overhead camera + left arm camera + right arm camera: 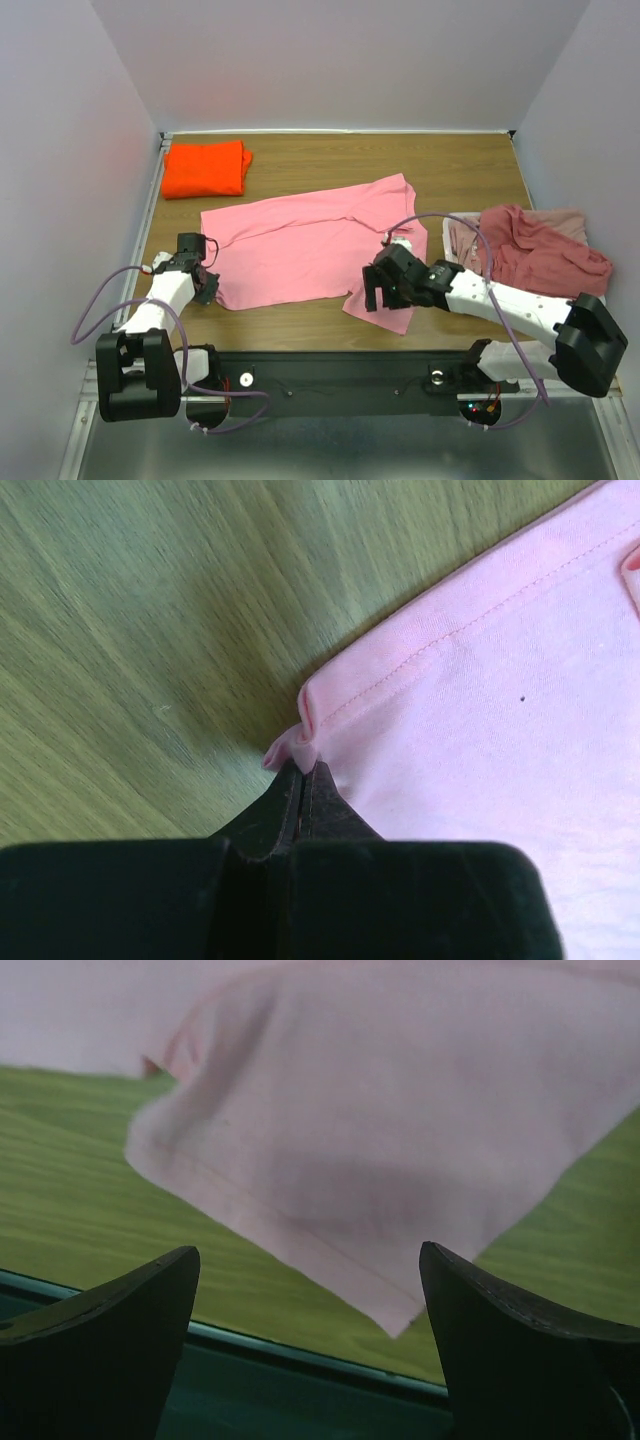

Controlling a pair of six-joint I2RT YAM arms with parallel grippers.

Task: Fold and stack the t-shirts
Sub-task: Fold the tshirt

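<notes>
A light pink t-shirt (310, 240) lies spread flat across the middle of the table. My left gripper (207, 287) is shut on its near-left hem corner (300, 742), which bunches up between the closed jaws. My right gripper (378, 297) is open and empty, hovering over the shirt's near-right sleeve flap (380, 1150), whose corner lies between the fingertips (165, 1280) near the table's front edge. A bright orange t-shirt (205, 168) lies folded at the back left. A pile of dusty rose and pale pink shirts (535, 248) sits crumpled at the right.
The wooden table (330, 155) is walled by pale panels at the back and both sides. A metal rail (330, 375) runs along the near edge by the arm bases. The table's front edge (300, 1345) shows just below the right fingertips.
</notes>
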